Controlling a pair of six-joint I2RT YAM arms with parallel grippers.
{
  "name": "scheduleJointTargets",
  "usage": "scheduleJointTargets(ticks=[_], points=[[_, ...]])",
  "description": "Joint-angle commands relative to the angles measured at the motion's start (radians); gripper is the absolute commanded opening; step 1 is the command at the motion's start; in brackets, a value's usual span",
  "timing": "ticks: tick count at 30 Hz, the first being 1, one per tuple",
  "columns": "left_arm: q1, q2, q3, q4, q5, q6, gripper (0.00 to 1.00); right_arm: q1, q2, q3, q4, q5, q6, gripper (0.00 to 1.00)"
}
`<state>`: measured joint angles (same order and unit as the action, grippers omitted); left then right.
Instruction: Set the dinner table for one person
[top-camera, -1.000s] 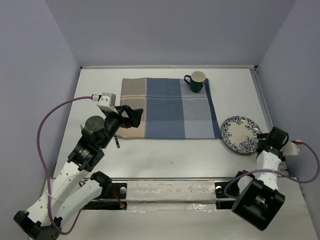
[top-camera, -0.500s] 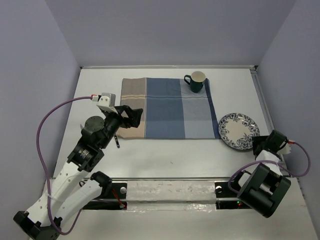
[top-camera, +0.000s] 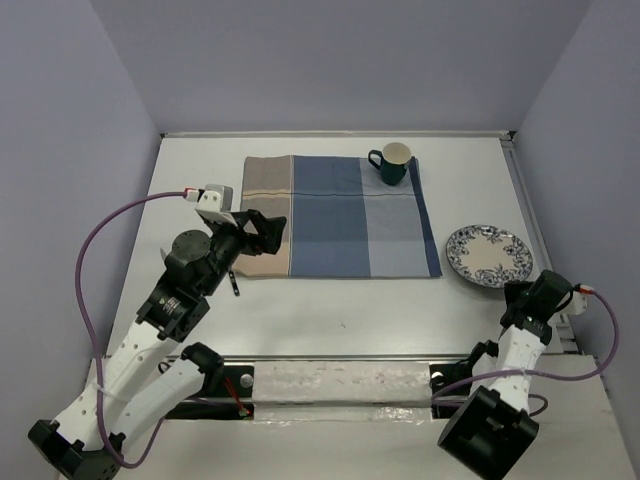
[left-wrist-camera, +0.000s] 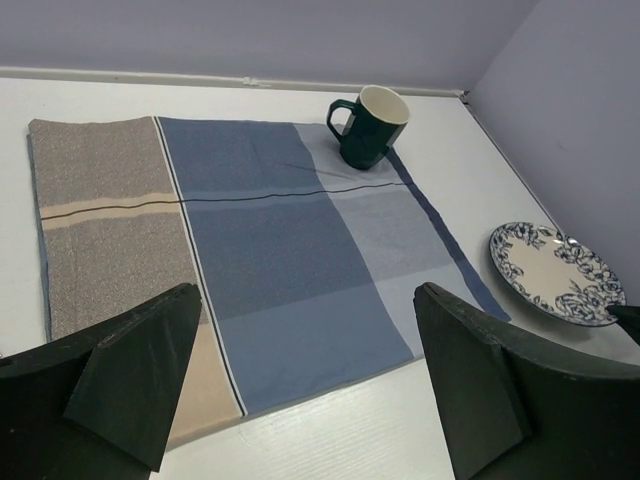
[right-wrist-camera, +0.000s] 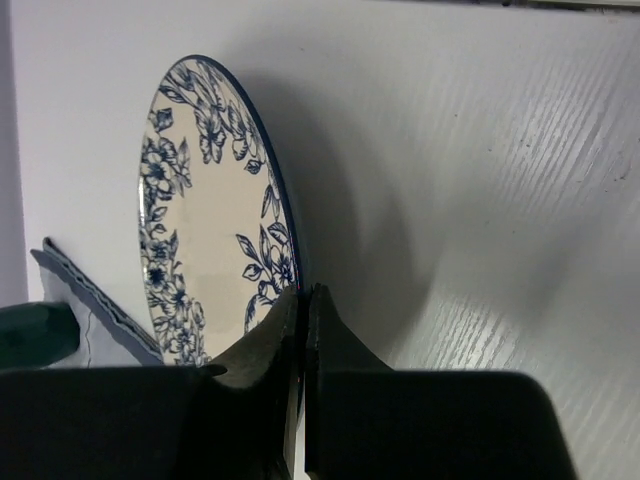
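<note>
White matte dinner table (top-camera: 330, 305) | lavender walls (top-camera: 330, 60) | striped placemat (top-camera: 340, 215) | plate (top-camera: 488, 257) at right

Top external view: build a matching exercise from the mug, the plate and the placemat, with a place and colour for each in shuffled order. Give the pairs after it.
Things
1. mug
2. plate
3. placemat

Place and colour
A. spread flat, blue and tan panels
B. standing on the placemat's far right corner, dark green
C. off the placemat to its right, blue floral pattern

Pairs: 1-B, 2-C, 3-A
</note>
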<state>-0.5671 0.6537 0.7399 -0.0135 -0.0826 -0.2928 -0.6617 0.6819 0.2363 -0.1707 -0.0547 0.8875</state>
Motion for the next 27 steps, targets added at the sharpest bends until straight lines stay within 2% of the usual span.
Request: scheduleJointTargets(ticks=[1,2,4,8,11,14,17,18,20,21,24,27], points=[[0.016,0.001,0.023,0.041,0.009,0.018,0.99,-0.007,-0.104,0.153,0.042,-0.129,-0.047,0.00],[0.018,0.000,0.023,0.041,0.012,0.018,0.99,-0.007,-0.085,0.167,0.130,-0.261,-0.062,0.00],[0.024,-0.002,0.023,0.044,0.014,0.023,0.99,-0.007,-0.027,0.223,0.237,-0.396,-0.041,0.00],[0.033,-0.012,0.024,0.044,-0.003,0.032,0.99,0.002,-0.002,0.331,0.286,-0.633,-0.018,0.00],[0.038,-0.028,0.026,0.044,-0.023,0.040,0.99,0.089,0.017,0.382,0.312,-0.749,0.002,0.00],[0.045,-0.035,0.027,0.046,-0.026,0.040,0.99,0.267,0.027,0.394,0.318,-0.722,-0.005,0.00],[0.065,-0.037,0.029,0.046,-0.029,0.041,0.99,0.455,0.054,0.374,0.394,-0.592,0.020,0.00],[0.076,-0.037,0.030,0.047,-0.029,0.041,0.99,0.599,0.091,0.370,0.410,-0.485,0.021,0.00],[0.087,-0.035,0.032,0.047,-0.031,0.041,0.99,0.741,0.148,0.374,0.453,-0.316,-0.014,0.00],[0.098,-0.035,0.032,0.049,-0.032,0.041,0.99,0.849,0.221,0.394,0.465,-0.268,-0.024,0.00],[0.104,-0.039,0.027,0.049,-0.039,0.043,0.99,0.957,0.324,0.400,0.620,-0.171,-0.016,0.00],[0.105,-0.039,0.023,0.047,-0.048,0.047,0.99,0.984,0.471,0.425,0.741,-0.142,0.010,0.00]])
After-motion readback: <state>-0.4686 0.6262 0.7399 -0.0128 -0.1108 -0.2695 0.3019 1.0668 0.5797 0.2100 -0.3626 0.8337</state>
